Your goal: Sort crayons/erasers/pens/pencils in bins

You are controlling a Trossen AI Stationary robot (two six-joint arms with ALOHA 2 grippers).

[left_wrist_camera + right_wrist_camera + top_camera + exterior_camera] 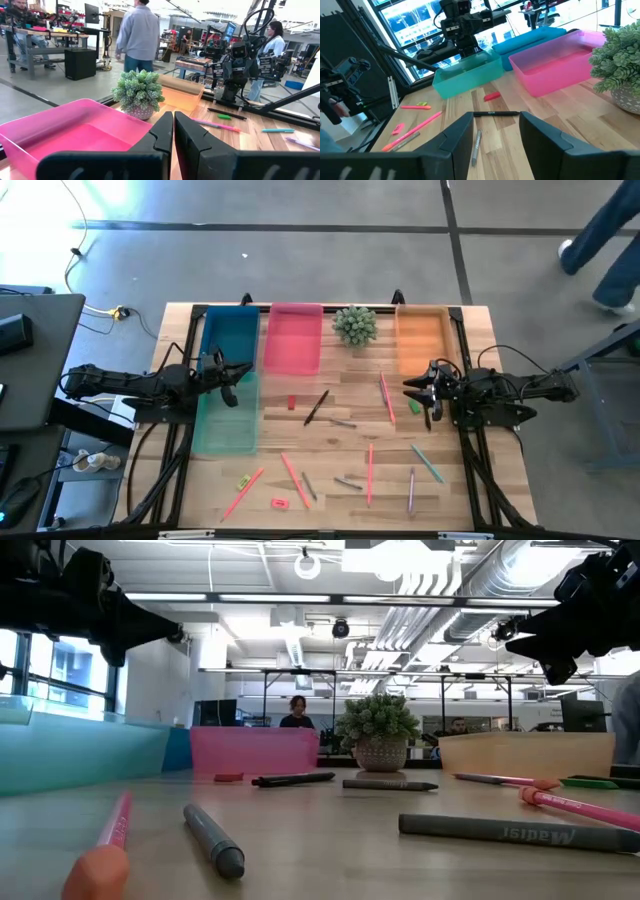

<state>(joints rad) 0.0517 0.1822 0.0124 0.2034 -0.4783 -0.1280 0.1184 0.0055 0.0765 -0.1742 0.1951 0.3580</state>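
My left gripper [236, 376] is shut and empty, above the seam between the blue bin [230, 332] and the pale teal bin [224, 420]; its wrist view [173, 117] shows the fingers closed. My right gripper [412, 391] is open and empty [496, 120], above the table just in front of the orange bin [422, 340]. Next to it lie a green eraser [414, 407] and a salmon pencil [385, 398]. The pink bin [295, 340] stands between the blue bin and the plant. A red eraser [292, 402], a yellow eraser [243, 480] and a pink eraser [279, 503] lie flat on the wood.
A potted spiky plant [354, 325] stands between the pink and orange bins. A dark pen [316, 408], grey sticks [343, 423] [348, 482], salmon pencils [369, 473] [295, 478] [243, 492], a green pencil [428, 463] and a purple pencil [411, 490] lie scattered across the table's middle and near side. People stand in the room beyond.
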